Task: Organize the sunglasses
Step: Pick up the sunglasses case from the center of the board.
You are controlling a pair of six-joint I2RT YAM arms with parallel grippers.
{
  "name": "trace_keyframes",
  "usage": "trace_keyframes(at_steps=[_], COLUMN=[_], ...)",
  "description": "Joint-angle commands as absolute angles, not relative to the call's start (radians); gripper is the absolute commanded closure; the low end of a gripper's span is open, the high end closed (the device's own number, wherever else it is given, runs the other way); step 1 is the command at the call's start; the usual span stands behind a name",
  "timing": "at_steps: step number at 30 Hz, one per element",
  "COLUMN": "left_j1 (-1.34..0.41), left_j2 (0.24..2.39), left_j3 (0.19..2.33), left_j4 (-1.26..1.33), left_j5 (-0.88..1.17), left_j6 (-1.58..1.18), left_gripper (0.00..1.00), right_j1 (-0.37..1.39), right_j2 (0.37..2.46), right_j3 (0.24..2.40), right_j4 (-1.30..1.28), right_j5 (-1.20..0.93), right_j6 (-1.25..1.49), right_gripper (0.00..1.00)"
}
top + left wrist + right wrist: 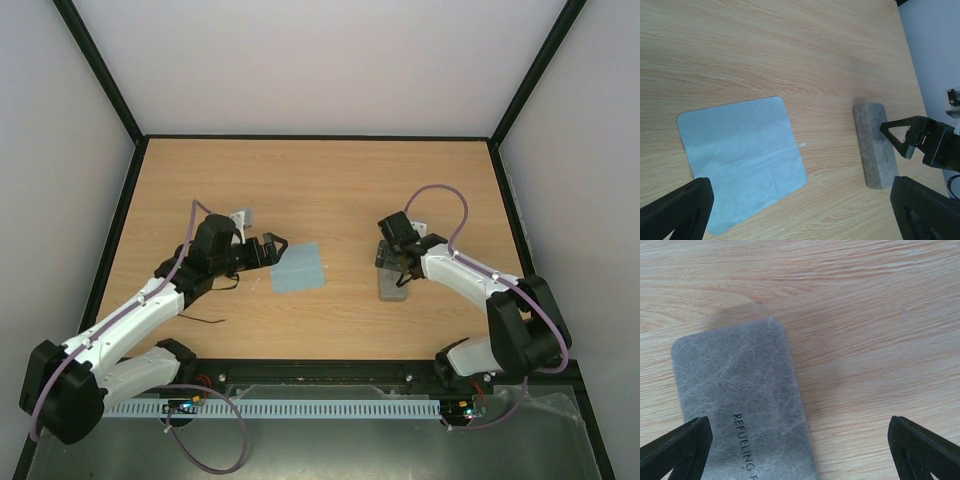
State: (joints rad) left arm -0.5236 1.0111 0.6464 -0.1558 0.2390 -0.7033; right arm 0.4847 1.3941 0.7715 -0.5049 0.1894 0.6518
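Opening step, by the look of it; hovering with right gripper (800, 435) spread wide and empty over the shut case (740, 385); left gripper (800, 200) likewise apart above the cloth (740, 155); sunglasses (207, 320) beside the left forearm (130, 310); next, probably, catching the lid's edge.

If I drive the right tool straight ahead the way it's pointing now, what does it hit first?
Most likely the closed grey case, lying right under the open right tool. It sits off-centre, so one finger may land on it and the other on bare table. Depth is unclear.
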Motion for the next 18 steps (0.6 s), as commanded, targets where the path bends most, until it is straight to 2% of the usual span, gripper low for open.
trace_keyframes(at_steps=[1,9,18], left_j1=[-0.529,-0.539,-0.557], left_j2=[1.023,1.023,1.028], left_j3=[0.651,0.623,0.586], left_j4=[-0.171,-0.145,-0.125], left_j5=[0.253,0.259,0.245], left_j6=[-0.719,-0.733,-0.752], left_gripper=[0.01,0.00,0.01], right_j1=[0.493,0.515,0.527], right_j2=[1.400,1.413,1.456], right_j3=[0.745,0.719,0.725], right_j4=[-0.429,-0.374,-0.406], right_j5=[0.133,0.068,0.106], right_j6=[0.604,0.589,0.584], right_gripper=[0.03,0.02,0.11])
